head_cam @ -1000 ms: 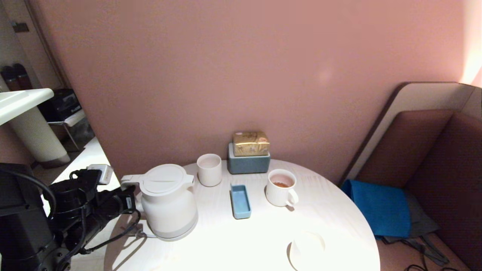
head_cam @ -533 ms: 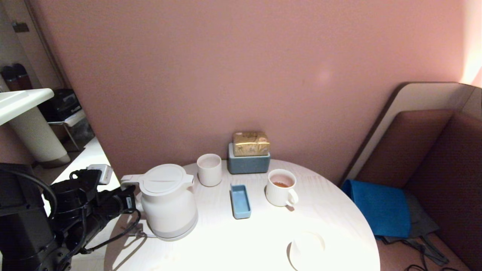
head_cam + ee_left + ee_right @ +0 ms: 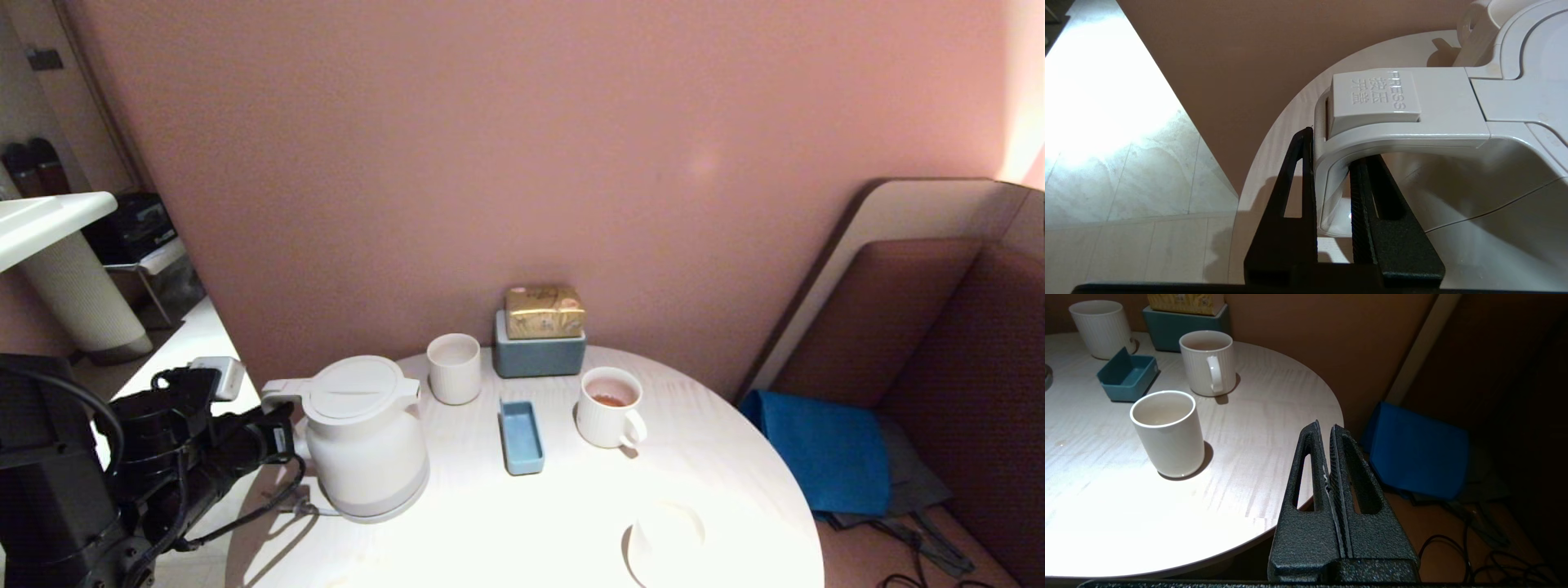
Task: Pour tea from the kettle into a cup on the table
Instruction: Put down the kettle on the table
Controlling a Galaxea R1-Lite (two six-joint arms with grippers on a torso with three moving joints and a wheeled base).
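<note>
Nothing has changed across the views: the kettle (image 3: 365,437), cup (image 3: 608,407) and left gripper (image 3: 1333,163) on the kettle's handle are exactly where they were.

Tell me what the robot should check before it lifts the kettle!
1. Left gripper shut on kettle handle: ok.
2. Kettle upright on its base: ok.
3. Lid closed flat: ok.
4. Cup upright, tea low inside, room for more: ok.
5. Blue tray lies between kettle and cup, low: ok.
6. Cord free to follow: cannot tell.
</note>
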